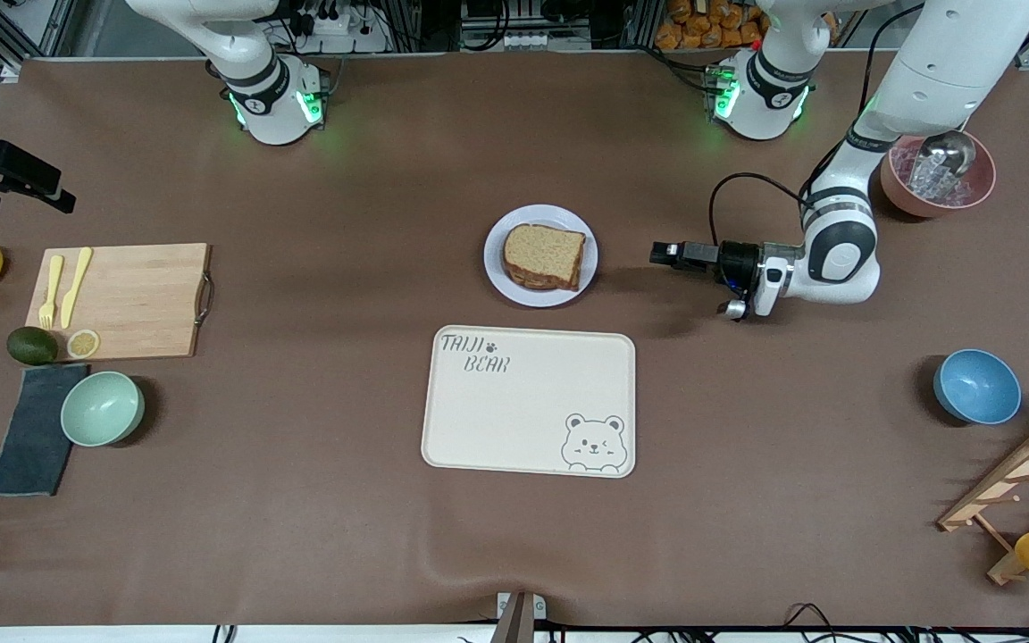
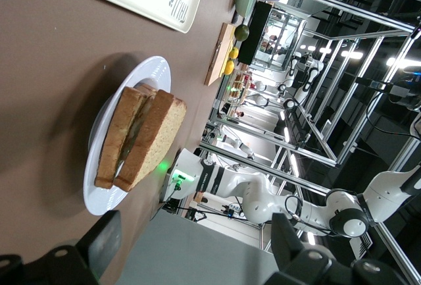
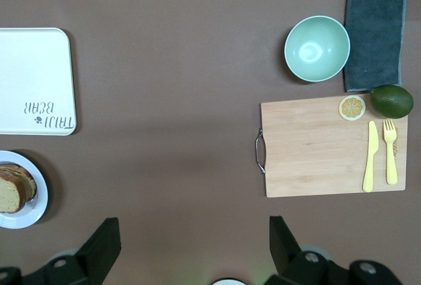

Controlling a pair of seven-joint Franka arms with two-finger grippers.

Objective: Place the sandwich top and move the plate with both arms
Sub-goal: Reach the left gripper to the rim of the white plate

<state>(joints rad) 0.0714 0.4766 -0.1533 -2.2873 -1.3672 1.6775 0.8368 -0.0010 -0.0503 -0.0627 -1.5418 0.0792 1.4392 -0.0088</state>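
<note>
Left hand: fingers spread, empty, held low and level just beside the round pale lavender-white plate, pointing at its rim from the left arm's end of the tabletop.

Plain light-brown wholemeal bread slice already lies on the stack on that plate; placing looks done, plate move still pending.

Right hand: open, empty, high over the tabletop; arm apparently waiting, though its pose is mostly out of frame.
</note>
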